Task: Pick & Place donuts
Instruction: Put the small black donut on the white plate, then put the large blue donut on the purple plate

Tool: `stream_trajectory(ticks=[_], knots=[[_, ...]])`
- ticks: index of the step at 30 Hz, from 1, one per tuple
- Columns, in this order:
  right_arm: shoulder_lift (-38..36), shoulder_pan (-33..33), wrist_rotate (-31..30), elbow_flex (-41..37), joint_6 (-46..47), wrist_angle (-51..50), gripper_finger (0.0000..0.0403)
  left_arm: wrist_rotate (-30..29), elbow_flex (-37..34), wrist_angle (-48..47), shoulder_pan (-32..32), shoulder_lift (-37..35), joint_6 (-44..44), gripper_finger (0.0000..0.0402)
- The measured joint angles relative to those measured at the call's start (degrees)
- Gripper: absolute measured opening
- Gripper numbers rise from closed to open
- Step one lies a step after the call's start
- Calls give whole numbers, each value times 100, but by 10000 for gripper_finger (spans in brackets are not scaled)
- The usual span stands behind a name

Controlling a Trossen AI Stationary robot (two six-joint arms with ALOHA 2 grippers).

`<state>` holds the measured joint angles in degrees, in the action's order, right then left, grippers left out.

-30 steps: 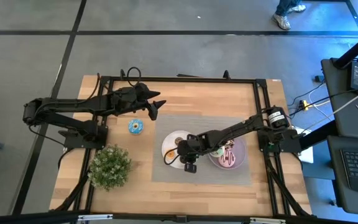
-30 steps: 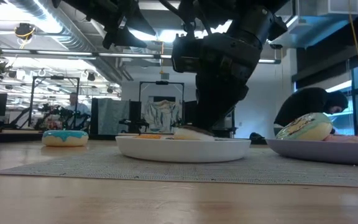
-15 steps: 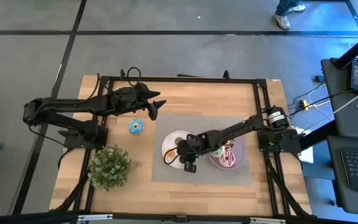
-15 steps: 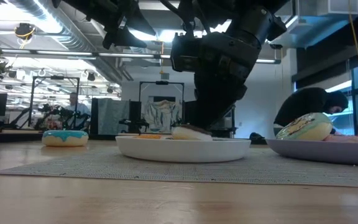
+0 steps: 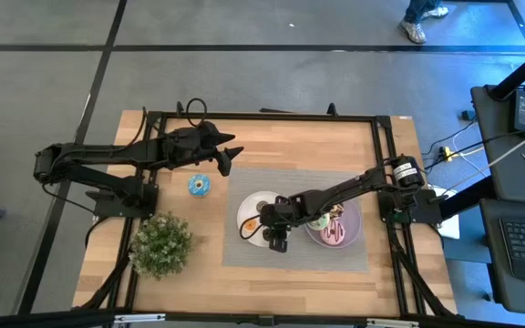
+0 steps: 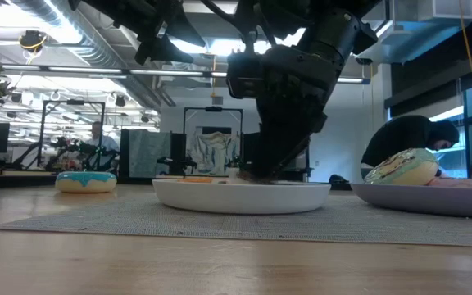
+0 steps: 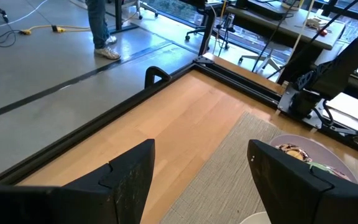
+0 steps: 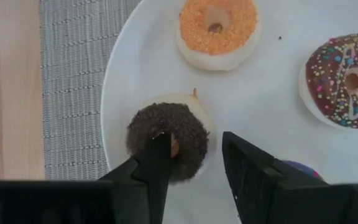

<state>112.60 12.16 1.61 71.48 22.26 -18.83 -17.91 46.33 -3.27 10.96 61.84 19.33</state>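
Right gripper [image 8: 191, 155] hangs over the white plate [image 8: 272, 106], fingers spread around a tiny brown donut [image 8: 168, 138]. The wrist cam shows the orange donut [image 8: 217, 28] at 12 o'clock. Left gripper [image 5: 229, 157] waits, spread wide.

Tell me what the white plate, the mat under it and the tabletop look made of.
White plate: smooth, faintly glossy, probably plastic or glazed ceramic; no texture shows.
Mat: grey woven fabric or vinyl; ribbed weave lines are visible.
Tabletop: light wood or wood laminate, matte, with fine grain streaks.
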Motion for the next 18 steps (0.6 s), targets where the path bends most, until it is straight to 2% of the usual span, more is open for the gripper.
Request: stream_trajectory(ticks=[4,9,15,18], knots=[[0,0,2,0,11,-29,147,0,0,-1,1,1,1,251],[-9,0,-30,362,-97,-553,147,0,0,-2,2,0,2,251],[-14,-8,-177,1144,-517,-1504,147,0,0,0,1,0,211,251],[-132,-75,7,1386,-703,-2281,147,0,0,0,0,0,464,251]])
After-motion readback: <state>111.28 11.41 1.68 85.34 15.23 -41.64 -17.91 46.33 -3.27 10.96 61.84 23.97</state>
